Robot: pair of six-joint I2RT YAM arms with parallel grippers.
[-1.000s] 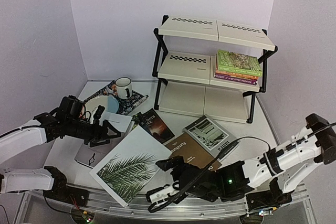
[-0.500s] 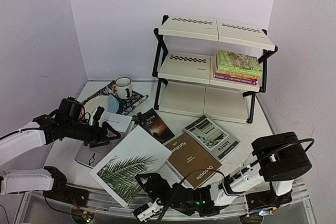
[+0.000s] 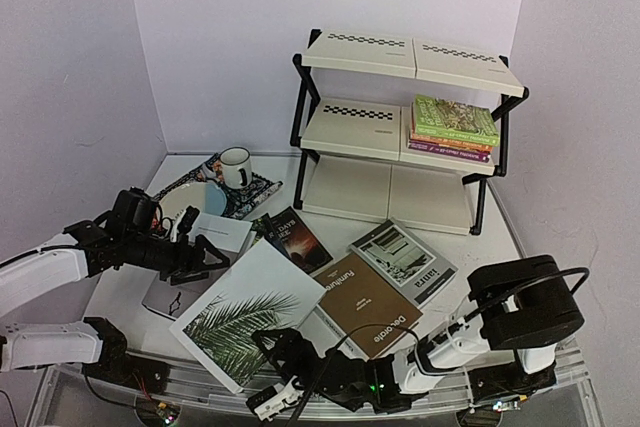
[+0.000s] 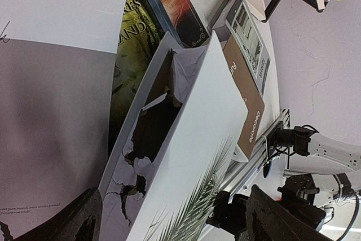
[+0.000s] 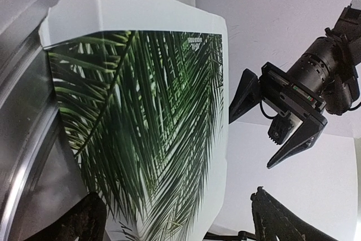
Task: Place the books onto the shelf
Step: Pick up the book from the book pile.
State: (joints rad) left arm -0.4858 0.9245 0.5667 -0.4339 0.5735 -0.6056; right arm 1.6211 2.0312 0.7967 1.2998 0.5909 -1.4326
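Observation:
The shelf (image 3: 362, 127) stands at the back right, with several books (image 3: 455, 125) stacked on its middle tier. On the table lie a white palm-leaf book (image 3: 245, 315), a brown "Decorate" book (image 3: 370, 304), a grey-white book (image 3: 403, 259) and a dark novel (image 3: 292, 237). My left gripper (image 3: 203, 243) is open just left of the palm-leaf book (image 4: 194, 150), whose left edge sits raised between its fingers. My right gripper (image 3: 268, 371) is open low at the table's front edge. The palm-leaf book's (image 5: 141, 111) near end lies between its wide-apart fingers.
A white mug (image 3: 236, 167) and a pale blue dish (image 3: 207, 197) sit on a dark patterned placemat (image 3: 255, 197) at the back left. A closed grey-and-white portfolio book (image 3: 165, 297) lies under the left arm. A metal rail (image 3: 200, 387) runs along the front edge.
The right arm has folded down and its gripper has slid left along the front edge to the palm-leaf book's near end, jaws a little narrower. The left gripper has barely moved.

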